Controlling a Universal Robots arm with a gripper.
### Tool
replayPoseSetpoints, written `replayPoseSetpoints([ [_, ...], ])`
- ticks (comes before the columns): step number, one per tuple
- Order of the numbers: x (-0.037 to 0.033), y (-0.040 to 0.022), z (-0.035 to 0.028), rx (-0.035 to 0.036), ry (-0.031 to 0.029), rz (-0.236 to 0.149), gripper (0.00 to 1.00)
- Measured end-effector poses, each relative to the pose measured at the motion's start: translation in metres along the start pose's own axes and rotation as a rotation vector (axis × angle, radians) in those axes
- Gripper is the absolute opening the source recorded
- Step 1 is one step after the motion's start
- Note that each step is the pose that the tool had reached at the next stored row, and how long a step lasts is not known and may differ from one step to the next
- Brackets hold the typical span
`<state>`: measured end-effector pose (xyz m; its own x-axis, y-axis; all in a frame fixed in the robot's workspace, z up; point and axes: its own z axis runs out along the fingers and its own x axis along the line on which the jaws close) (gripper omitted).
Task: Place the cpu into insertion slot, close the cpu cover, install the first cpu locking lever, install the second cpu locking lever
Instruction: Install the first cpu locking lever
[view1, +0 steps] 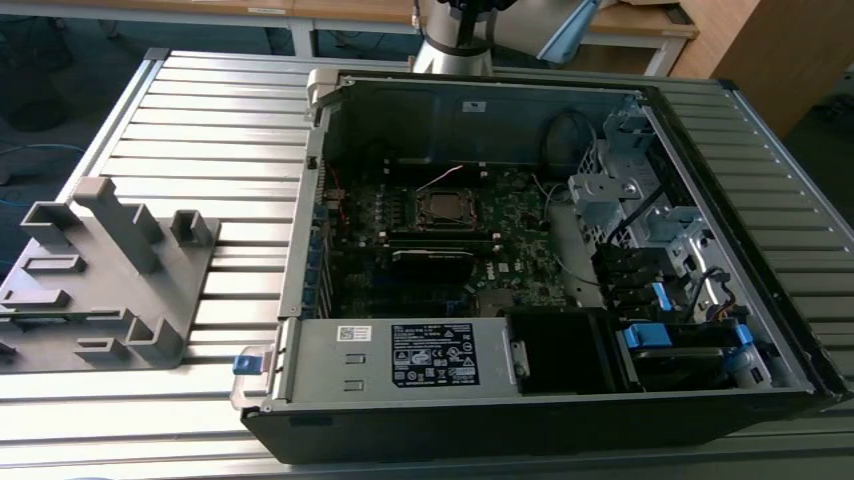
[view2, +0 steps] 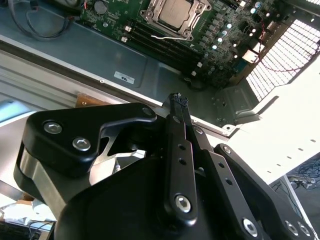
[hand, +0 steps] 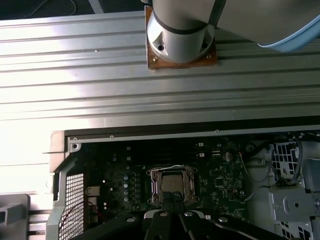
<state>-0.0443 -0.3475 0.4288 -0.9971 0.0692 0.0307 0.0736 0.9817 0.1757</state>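
When you look at the exterior view, you see the cpu (view1: 446, 207) already sitting in the insertion slot (view1: 422, 212), near the middle of the motherboard (view1: 521, 240). The motherboard lies flat inside the open computer case (view1: 318, 170). The case rests on the ribbed metal table (view1: 200, 130).

In the second wrist view the cpu cover (view2: 151, 14) lies around the cpu (view2: 175, 12). The chip's dull face shows through the cover's big window. A thin silver rod (view2: 167, 36) sticks out just beside the slot, over the long black memory slots (view2: 165, 44). It may be one of the locking levers, but it is too thin for you to be sure.

Your claw (view2: 177, 99) hangs in the air over the case, well apart from the slot. Its two black fingers (view2: 176, 145) are pressed together, with nothing between them. In the first wrist view the claw (hand: 172, 199) lines up with the edge of the slot (hand: 193, 186).

The grey power-supply box (view1: 334, 360) fills the end of the case nearest the exterior camera. On the exterior view's left a grey block (view1: 107, 265) with posts stands on the table, apart from the case. The arm (hand: 181, 30) stands on the table beyond the case.
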Motion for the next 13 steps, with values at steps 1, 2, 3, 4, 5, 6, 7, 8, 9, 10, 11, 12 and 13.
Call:
replayPoseSetpoints([
  [1, 0.0000, -0.0002, 0.0009, 0.0000, 0.0000, 0.000, 0.11],
  [2, 0.0000, -0.0004, 0.0019, -0.0001, 0.0000, 0.000, 0.11],
  [3, -0.0001, -0.0006, 0.0029, 0.0000, 0.0000, 0.000, 0.11],
  [4, -0.0001, -0.0008, 0.0037, 0.0000, 0.0000, 0.000, 0.11],
  [5, -0.0002, -0.0009, 0.0042, 0.0000, 0.0000, 0.000, 0.11],
  [6, -0.0002, -0.0009, 0.0043, 0.0001, 0.0000, 0.000, 0.11],
  [7, -0.0001, -0.0009, 0.0043, 0.0001, 0.0000, 0.000, 0.11],
  [8, -0.0001, -0.0009, 0.0043, 0.0001, 0.0000, 0.000, 0.11],
  [9, -0.0002, -0.0009, 0.0043, 0.0001, 0.0000, 0.000, 0.11],
  [10, -0.0002, -0.0009, 0.0043, 0.0000, 0.0000, 0.000, 0.11],
  [11, -0.0002, -0.0009, 0.0044, 0.0000, 0.0000, 0.000, 0.11],
  [12, -0.0002, -0.0009, 0.0045, 0.0000, 0.0000, 0.000, 0.11],
  [13, -0.0002, -0.0009, 0.0047, 0.0000, -0.0001, 0.000, 0.11],
])
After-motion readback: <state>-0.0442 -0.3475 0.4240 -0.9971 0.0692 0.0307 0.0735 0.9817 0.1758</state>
